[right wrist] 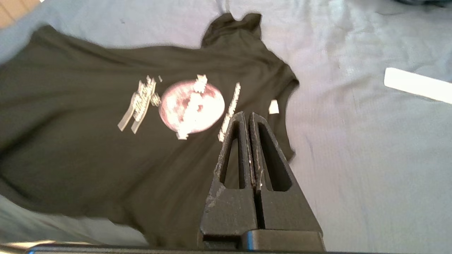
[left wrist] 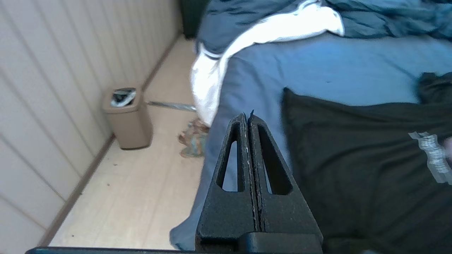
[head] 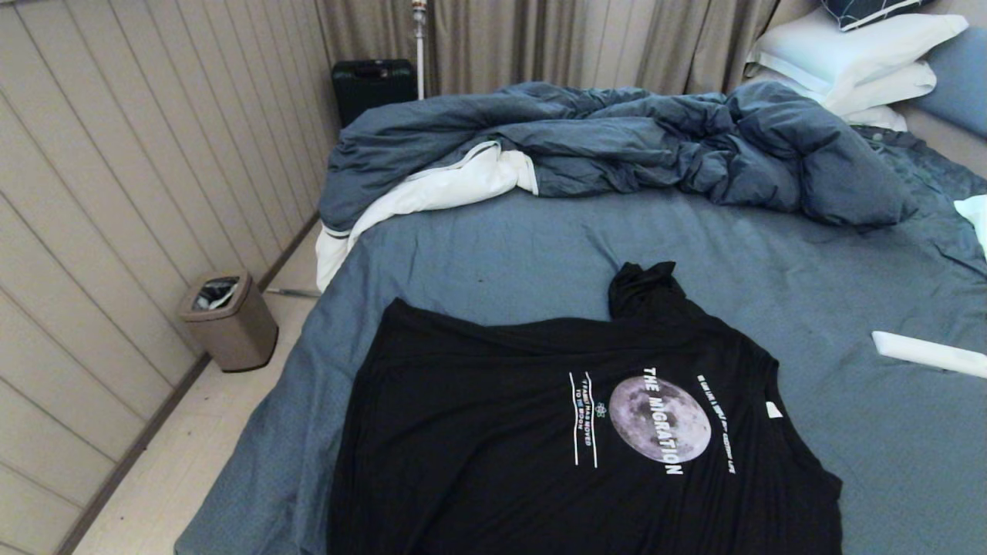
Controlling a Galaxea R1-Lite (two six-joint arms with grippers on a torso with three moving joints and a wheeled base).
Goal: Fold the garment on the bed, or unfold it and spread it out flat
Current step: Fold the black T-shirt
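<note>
Garment [head: 540, 432] spread print-up on near part of bed [head: 493, 247], 1 sleeve bunched at far edge. Left tool [left wrist: 248, 118] and right tool [right wrist: 246, 118] closed tight, nothing held — both hover above shirt. Risks: sheet pinched together with fabric; shirt dragged off near edge; bunched sleeve left creased.

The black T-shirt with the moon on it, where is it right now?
In the head view the T-shirt lies spread on the near part of the bed, toward its left edge, well in front of the rumpled duvet.
</note>
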